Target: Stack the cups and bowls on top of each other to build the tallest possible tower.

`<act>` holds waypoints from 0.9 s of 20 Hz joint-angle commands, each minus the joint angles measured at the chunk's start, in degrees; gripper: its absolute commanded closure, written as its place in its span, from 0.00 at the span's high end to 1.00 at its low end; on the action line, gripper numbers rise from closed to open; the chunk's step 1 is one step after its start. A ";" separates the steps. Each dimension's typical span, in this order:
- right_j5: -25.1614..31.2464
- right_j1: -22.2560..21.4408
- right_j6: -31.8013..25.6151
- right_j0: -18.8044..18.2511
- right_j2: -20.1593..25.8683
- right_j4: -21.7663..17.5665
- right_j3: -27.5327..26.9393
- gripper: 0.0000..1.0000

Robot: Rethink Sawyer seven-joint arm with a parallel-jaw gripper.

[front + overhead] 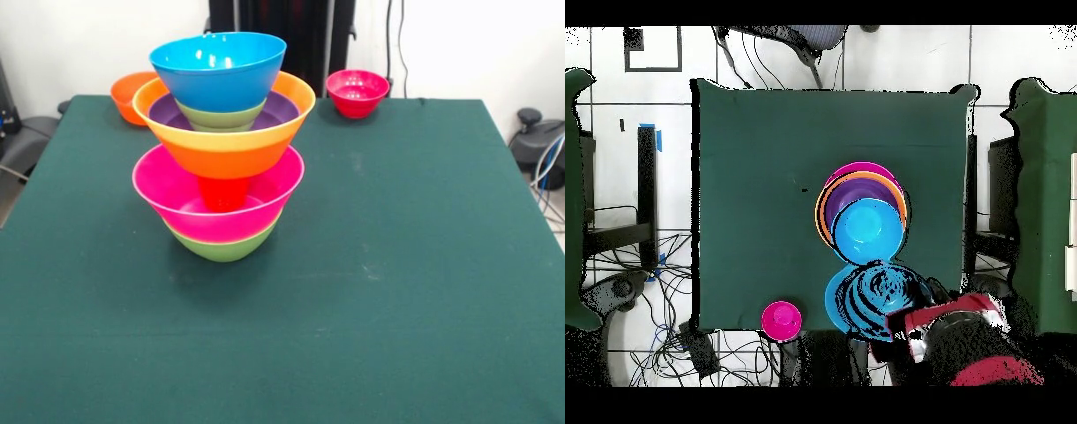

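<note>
The tower stands left of the middle of the table in the front view. From the bottom it is a green bowl, a wide pink bowl, the red cup, a wide orange bowl, a purple bowl, a small green bowl and a blue bowl on top. In the overhead view the blue bowl covers most of the stack. The red and black arm is drawn back at the table's robot-side edge, apart from the tower. Its gripper cannot be made out.
A small orange bowl sits at the far left of the green table. A small red-pink bowl sits at the far edge, right of the tower; it also shows in the overhead view. Chairs and cables surround the table.
</note>
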 commanded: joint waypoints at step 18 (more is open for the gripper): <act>-10.01 2.94 7.56 11.32 -8.93 -1.21 11.07 0.00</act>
